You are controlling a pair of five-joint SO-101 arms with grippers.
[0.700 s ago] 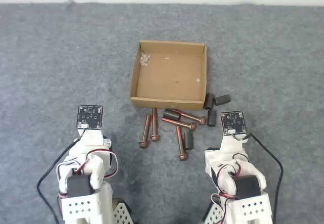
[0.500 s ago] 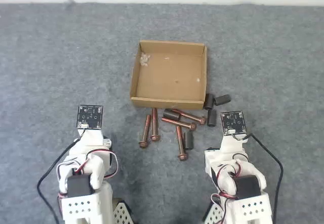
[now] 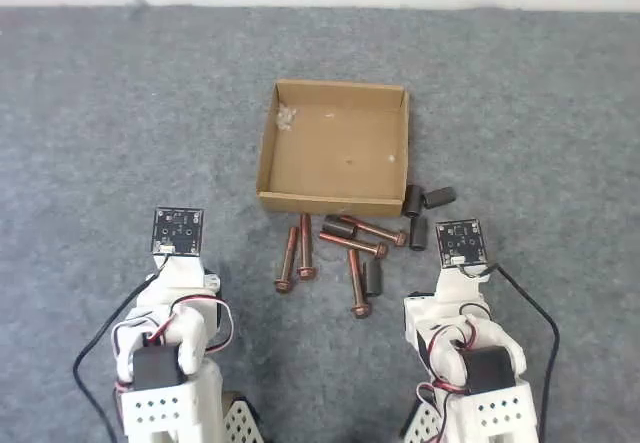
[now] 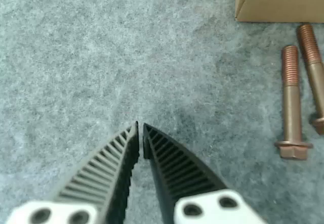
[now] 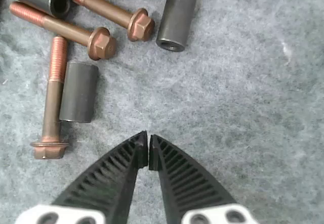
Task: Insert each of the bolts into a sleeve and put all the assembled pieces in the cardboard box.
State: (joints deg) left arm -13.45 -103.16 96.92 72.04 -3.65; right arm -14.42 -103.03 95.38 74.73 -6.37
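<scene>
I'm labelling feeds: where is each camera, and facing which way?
High view: overhead, facing down at cardboard box, left arm and right arm.
Left wrist view: on left arm, facing carpet past shut left claw.
Right wrist view: on right arm, facing sleeves past shut right claw.
High and left wrist share the cardboard box.

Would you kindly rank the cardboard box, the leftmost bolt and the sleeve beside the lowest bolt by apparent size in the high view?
1. cardboard box, clearly largest
2. leftmost bolt, longer
3. sleeve, shorter but thicker
</scene>
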